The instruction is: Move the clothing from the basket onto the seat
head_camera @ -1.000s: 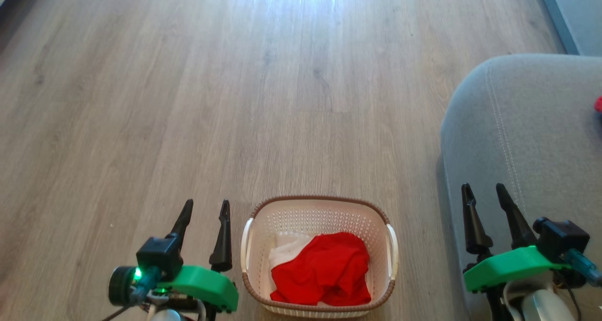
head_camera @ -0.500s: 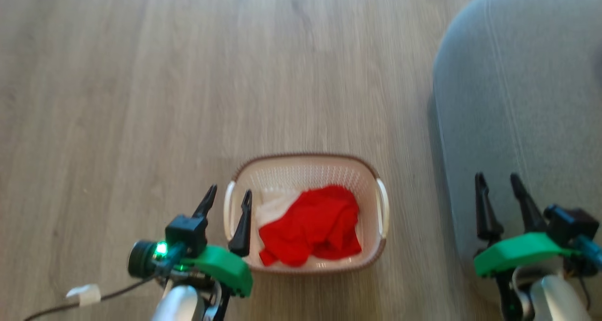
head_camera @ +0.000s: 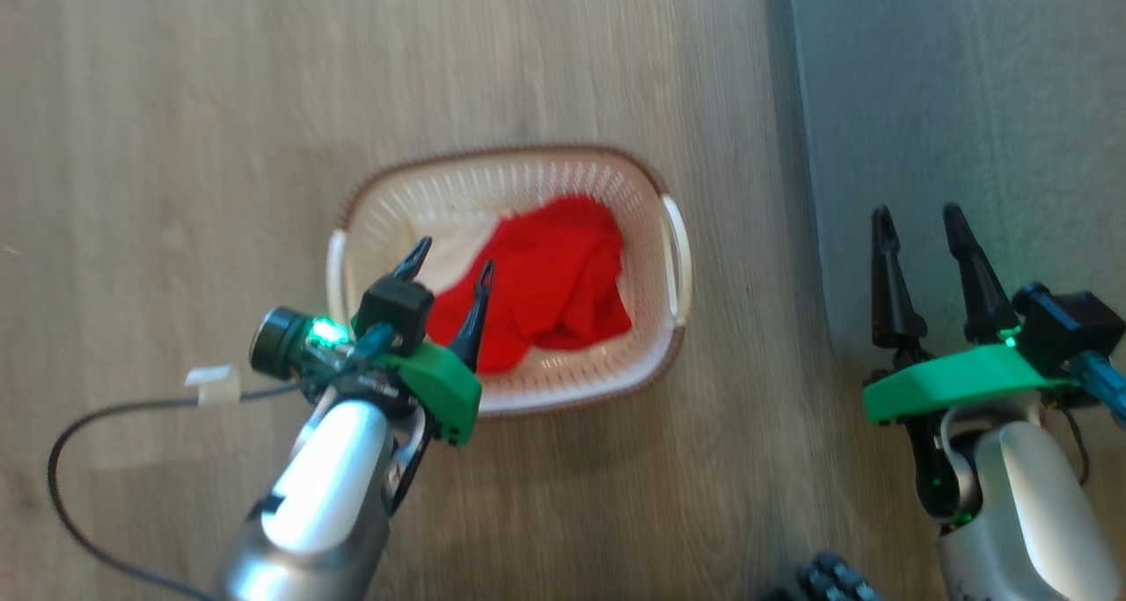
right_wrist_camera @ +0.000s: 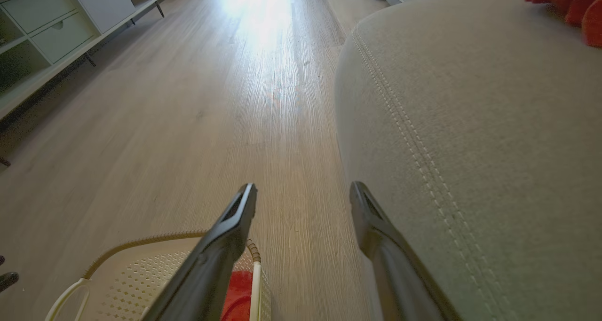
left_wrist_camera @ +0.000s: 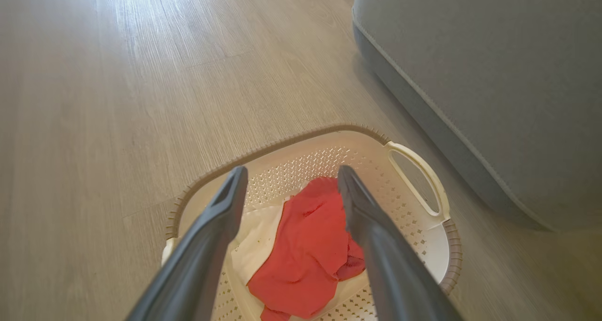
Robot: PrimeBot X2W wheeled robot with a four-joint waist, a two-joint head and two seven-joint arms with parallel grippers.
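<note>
A cream basket (head_camera: 647, 187) (left_wrist_camera: 414, 227) (right_wrist_camera: 141, 274) with a brown rim stands on the wood floor. Crumpled red clothing (head_camera: 550, 280) (left_wrist_camera: 308, 246) with a white part lies inside it. My left gripper (head_camera: 451, 264) (left_wrist_camera: 291, 180) hovers open over the basket's left half, fingers above the red fabric, holding nothing. To the right rises the grey seat (head_camera: 950, 99) (left_wrist_camera: 494, 76) (right_wrist_camera: 470, 123). My right gripper (head_camera: 915, 218) (right_wrist_camera: 303, 191) stands open at the seat's left edge, empty. Another red piece (right_wrist_camera: 571, 3) lies on the seat's far right corner in the right wrist view.
Bare wood floor (head_camera: 176, 99) stretches around the basket. A black cable (head_camera: 106, 412) with a white tag trails behind my left arm. A white low cabinet with drawers (right_wrist_camera: 51, 25) stands along the far left wall in the right wrist view.
The head camera has tilted down, so basket and seat sit higher in view. My left gripper has moved right, from beside the basket to over its left half. Both grippers stay open.
</note>
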